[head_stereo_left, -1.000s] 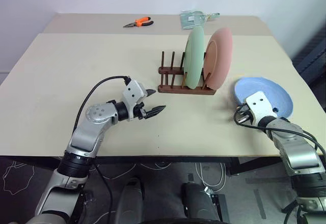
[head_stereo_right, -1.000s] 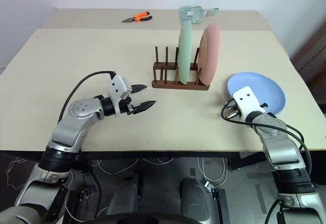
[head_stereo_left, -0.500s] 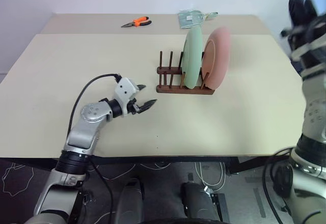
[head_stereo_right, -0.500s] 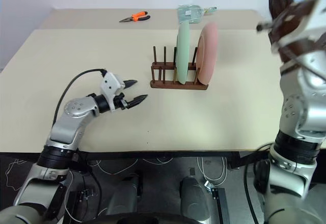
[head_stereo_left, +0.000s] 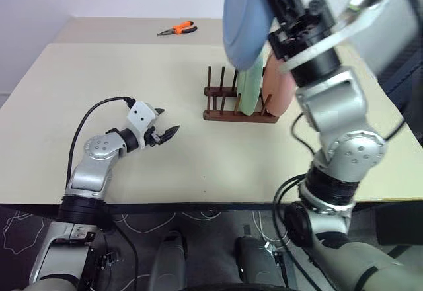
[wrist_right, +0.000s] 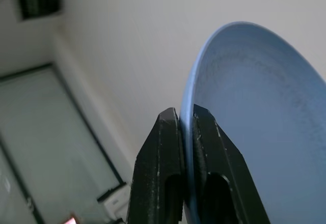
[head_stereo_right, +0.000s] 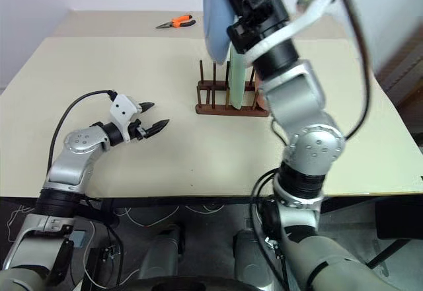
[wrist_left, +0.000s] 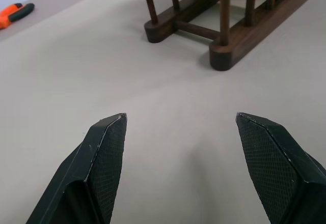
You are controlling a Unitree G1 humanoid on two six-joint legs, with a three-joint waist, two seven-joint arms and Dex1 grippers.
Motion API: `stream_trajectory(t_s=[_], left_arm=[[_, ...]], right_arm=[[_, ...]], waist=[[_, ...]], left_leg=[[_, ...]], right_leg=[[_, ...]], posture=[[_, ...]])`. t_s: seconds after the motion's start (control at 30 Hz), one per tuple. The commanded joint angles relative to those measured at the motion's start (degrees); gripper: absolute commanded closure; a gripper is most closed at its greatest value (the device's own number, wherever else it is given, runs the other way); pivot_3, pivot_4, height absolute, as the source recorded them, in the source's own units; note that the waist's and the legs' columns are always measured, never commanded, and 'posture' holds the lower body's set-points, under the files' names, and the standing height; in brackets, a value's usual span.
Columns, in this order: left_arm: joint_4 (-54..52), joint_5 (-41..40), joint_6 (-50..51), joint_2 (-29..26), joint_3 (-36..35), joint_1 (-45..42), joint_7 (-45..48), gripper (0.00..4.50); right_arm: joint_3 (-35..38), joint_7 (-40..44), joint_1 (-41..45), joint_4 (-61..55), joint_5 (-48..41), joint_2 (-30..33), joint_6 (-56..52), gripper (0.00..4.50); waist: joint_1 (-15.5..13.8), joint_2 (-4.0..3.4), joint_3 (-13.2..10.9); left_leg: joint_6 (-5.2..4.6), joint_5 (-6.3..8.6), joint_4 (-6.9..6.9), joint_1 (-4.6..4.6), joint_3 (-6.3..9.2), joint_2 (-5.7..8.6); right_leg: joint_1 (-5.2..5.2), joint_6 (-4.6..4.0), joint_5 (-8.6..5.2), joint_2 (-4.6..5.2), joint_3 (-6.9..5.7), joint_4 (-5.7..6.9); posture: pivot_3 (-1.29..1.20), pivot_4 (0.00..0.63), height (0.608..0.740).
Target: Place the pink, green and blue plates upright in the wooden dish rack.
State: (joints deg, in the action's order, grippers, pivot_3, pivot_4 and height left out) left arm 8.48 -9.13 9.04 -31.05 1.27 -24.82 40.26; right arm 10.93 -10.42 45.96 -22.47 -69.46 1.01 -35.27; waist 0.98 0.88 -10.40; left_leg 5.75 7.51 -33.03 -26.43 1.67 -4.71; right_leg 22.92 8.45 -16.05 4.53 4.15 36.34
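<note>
The blue plate [head_stereo_left: 243, 21] hangs on edge high over the table, in front of and above the wooden dish rack [head_stereo_left: 240, 114]. My right gripper [wrist_right: 186, 112] is shut on its rim. The green plate [head_stereo_left: 250, 91] and the pink plate [head_stereo_left: 280, 87] stand upright between the rack's right-hand pegs, partly hidden by the blue plate and my right arm. The rack's left-hand pegs [wrist_left: 149, 1] hold nothing. My left gripper [head_stereo_left: 168, 132] stands open just above the table, left of the rack, with nothing between its fingers [wrist_left: 108, 147].
Orange-handled pliers [head_stereo_left: 178, 29] lie near the table's far edge. The tabletop [head_stereo_left: 218, 159] is bare between my left gripper and the rack. The table's front edge [head_stereo_left: 198, 203] runs just below my left arm.
My right arm lifted the blue plate off the table, swung it up and to the left and turned it on edge. The left gripper drifted left, away from the rack, still open.
</note>
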Motion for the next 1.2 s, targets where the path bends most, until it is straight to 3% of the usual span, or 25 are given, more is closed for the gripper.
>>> stream_trajectory(t_s=[0.03,0.67,0.77,0.97,1.2], left_arm=[[-1.6,0.3,-0.7,-0.3,-1.2,0.2,-0.5,0.98],[-7.1,-0.7,2.6,1.5,0.0,3.0,0.7,0.98],[-7.5,-0.6,2.9,1.7,0.1,3.2,0.8,0.98],[-8.6,-0.4,3.5,1.6,0.3,4.1,0.9,0.98],[-10.0,0.0,4.3,2.1,1.1,4.9,0.7,0.98]], right_arm=[[-3.0,-0.2,-0.4,2.0,3.6,-1.6,0.9,4.39],[-1.1,1.7,5.2,22.1,14.6,-5.1,4.8,4.39],[-1.6,3.3,6.7,24.8,17.8,-4.2,5.1,3.48],[-4.9,7.8,7.4,24.4,25.5,-1.5,5.4,0.49],[-9.0,15.1,7.1,17.7,35.1,6.3,6.5,0.49]], waist=[[0.0,-0.01,0.0],[0.1,-0.01,0.0],[0.1,-0.01,0.0],[0.0,-0.02,0.0],[-0.1,-0.02,0.0]], left_leg=[[0.00,0.00,0.00,0.00,0.00,0.00],[0.01,0.00,0.04,-0.06,-0.02,-0.01],[0.01,0.00,0.05,-0.08,-0.03,-0.01],[0.01,0.00,0.06,-0.11,-0.04,0.00],[0.01,0.00,0.06,-0.14,-0.04,0.00]], right_leg=[[0.01,0.00,0.00,0.00,0.00,0.01],[0.11,0.01,0.00,0.00,0.00,0.00],[0.13,0.01,0.00,0.00,0.00,0.00],[0.18,0.01,0.00,0.00,0.00,0.00],[0.22,0.01,0.00,0.00,0.00,0.00]], posture=[[0.00,0.150,0.740],[0.00,0.150,0.740],[0.00,0.150,0.740],[0.00,0.150,0.740],[0.00,0.150,0.740]])
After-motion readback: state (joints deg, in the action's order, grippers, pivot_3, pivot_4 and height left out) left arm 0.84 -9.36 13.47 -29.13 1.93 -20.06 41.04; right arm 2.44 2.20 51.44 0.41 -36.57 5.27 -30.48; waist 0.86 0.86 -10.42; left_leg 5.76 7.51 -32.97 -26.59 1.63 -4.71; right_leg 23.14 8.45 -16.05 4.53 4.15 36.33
